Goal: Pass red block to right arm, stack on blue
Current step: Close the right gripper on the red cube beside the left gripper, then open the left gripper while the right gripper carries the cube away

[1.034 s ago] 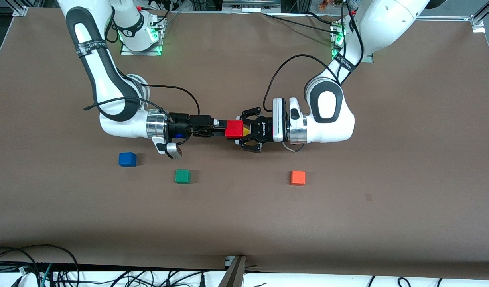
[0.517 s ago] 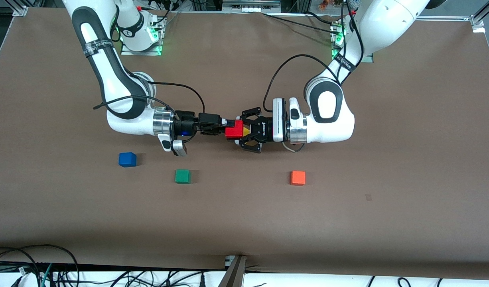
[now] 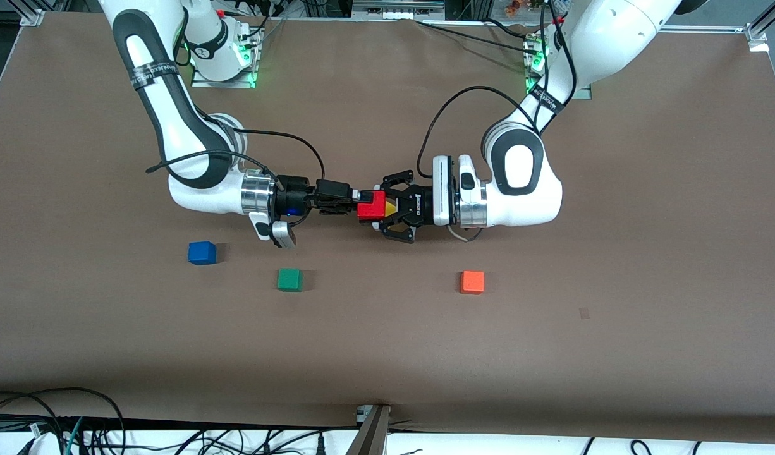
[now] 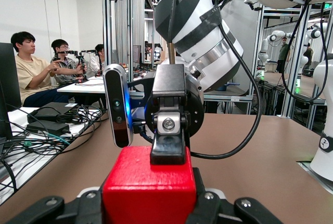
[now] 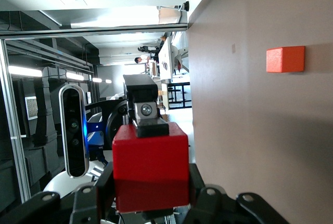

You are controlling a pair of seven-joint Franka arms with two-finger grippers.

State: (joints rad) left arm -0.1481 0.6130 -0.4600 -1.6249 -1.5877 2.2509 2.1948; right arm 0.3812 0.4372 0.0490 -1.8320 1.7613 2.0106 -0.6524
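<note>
The red block (image 3: 372, 205) hangs in the air over the middle of the table, held between both arms at once. My left gripper (image 3: 387, 215) has its broad black linkage fingers clamped on the block. My right gripper (image 3: 356, 203), the slim black one, has closed onto the block's face that points toward the right arm's end. So both are squeezing the same cube.

From here I judge the hand-over is at its hinge: the receiving grip is made, the giving grip not yet let go. To do it well I would first make sure the slim fingers sit square on the cube, as the left wrist view suggests. Then I would open the left gripper fully and draw it straight back along its own axis, so nothing drags the block askew.

The blue cube (image 3: 201, 253) sits on the table toward the right arm's end, nearer the front camera than the hand-over. The green cube (image 3: 289, 279) lies near it, the orange cube (image 3: 472, 282) well apart toward the left arm's end.
</note>
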